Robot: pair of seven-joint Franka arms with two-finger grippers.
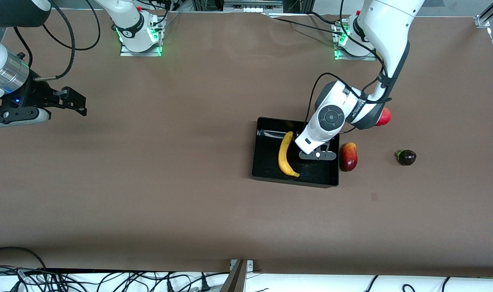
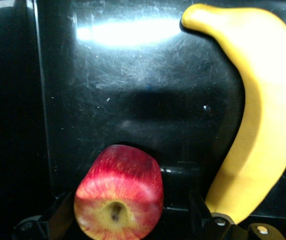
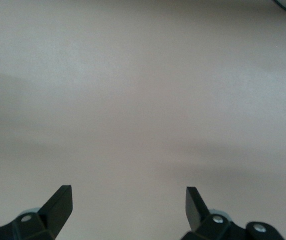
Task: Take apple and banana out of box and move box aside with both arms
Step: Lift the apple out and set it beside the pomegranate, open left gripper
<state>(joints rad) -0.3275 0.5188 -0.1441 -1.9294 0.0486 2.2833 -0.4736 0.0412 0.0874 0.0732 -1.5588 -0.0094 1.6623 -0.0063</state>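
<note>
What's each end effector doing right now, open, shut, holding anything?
Left end effector: over the black tray, fingers spread around the red apple, not gripping it.
Right end effector: open, holding nothing, waiting over bare table.

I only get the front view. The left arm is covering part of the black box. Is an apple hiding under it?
Observer: Yes. The left wrist view shows a red apple between the left end effector's fingers, over the box floor.
Operator: Is it squeezing the apple?
Observer: It seems not. The fingers are open, and there is a gap between the apple and one finger.
Operator: What's under the right arm?
Observer: The right end effector is open, with only bare table below it.
</note>
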